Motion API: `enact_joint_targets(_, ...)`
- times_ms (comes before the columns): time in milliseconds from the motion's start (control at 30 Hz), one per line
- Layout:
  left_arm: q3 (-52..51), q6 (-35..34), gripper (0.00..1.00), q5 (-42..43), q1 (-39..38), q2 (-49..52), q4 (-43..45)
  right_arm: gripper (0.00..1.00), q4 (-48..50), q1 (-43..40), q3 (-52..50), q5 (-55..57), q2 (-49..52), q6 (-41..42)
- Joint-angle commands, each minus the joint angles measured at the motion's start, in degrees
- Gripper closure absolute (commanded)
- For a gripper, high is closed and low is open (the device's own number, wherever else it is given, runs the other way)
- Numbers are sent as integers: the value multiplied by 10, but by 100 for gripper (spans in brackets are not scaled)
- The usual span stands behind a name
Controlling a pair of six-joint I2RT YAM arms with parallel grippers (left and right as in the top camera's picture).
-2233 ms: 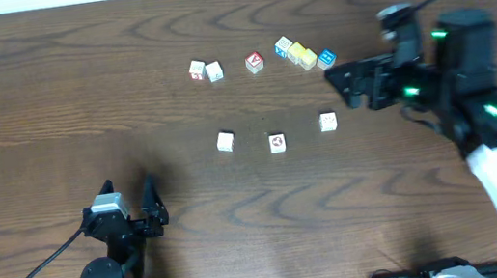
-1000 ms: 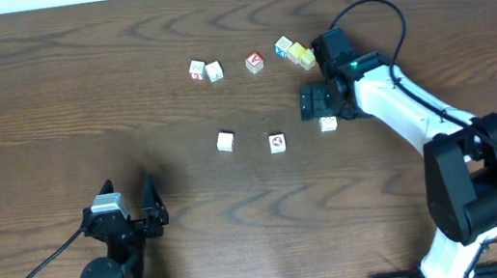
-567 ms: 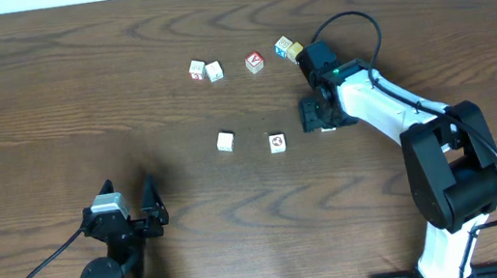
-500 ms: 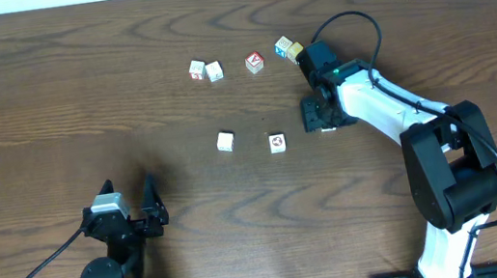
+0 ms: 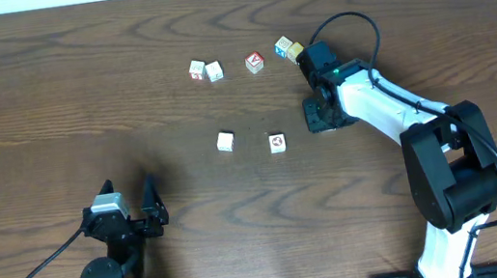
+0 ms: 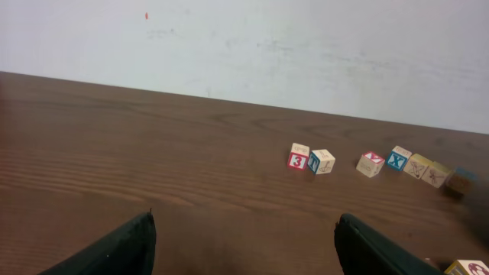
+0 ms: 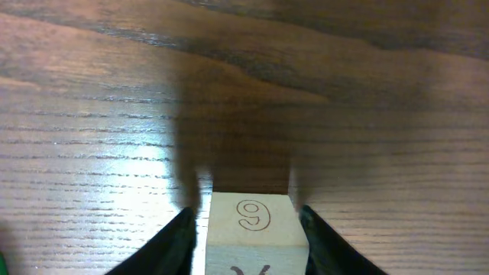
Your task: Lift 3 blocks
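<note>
Blocks (image 5: 276,143) of pale cream wood are spread in a loose line, and one of them, the nearest block (image 7: 248,225), is found directly between the fingers of the right gripper (image 5: 317,118). On its upper face a looped numeral is printed. It rests on the wooden table (image 5: 30,111) and is flanked closely on both sides by the dark fingers (image 7: 179,243). Along one side a thin bright sliver is seen, so it cannot be told whether the block is truly clenched or only bracketed. From overhead this block is hidden completely by the gripper body.

To the left of the right gripper, the middle block (image 5: 276,143) is set near and the far block (image 5: 225,141) farther off, each standing apart from the other.

Beyond the right gripper, farther from the robot, a row of coloured cubes (image 5: 254,62) is laid out. Its nearest member, a blue-marked cube (image 5: 285,48), lies just beside the right arm (image 5: 391,109), and the row's right end is covered by that arm in the overhead view. A black cable (image 5: 349,20) is looped above the arm.

The left gripper (image 6: 244,252) is held released and empty, its fingers spread wide, well apart from every block. Ahead of it, the coloured row is seen against a white wall (image 6: 244,53).
</note>
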Motion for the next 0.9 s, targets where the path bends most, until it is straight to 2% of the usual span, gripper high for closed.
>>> enact_joint_targets(0, -9, -3, 25, 13, 3, 0, -20, 62, -2, -5, 3, 10, 2, -5)
enact_joint_targets(133, -9, -3, 25, 13, 3, 0, -20, 63, -8, -14, 3, 10, 2, -5)
enact_joint_targets(300, -9, -3, 25, 13, 3, 0, -20, 71, -18, -27, 3, 4, 2, -5)
enact_joint_targets(400, -9, -3, 25, 13, 3, 0, -20, 69, -19, -32, 3, 0, 2, -6)
enact_joint_targets(733, -9, -3, 25, 13, 3, 0, -20, 82, -37, -52, 3, -2, 2, -5)
enact_joint_targets(867, -9, -3, 25, 13, 3, 0, -20, 83, -53, -81, 3, -7, 2, -5)
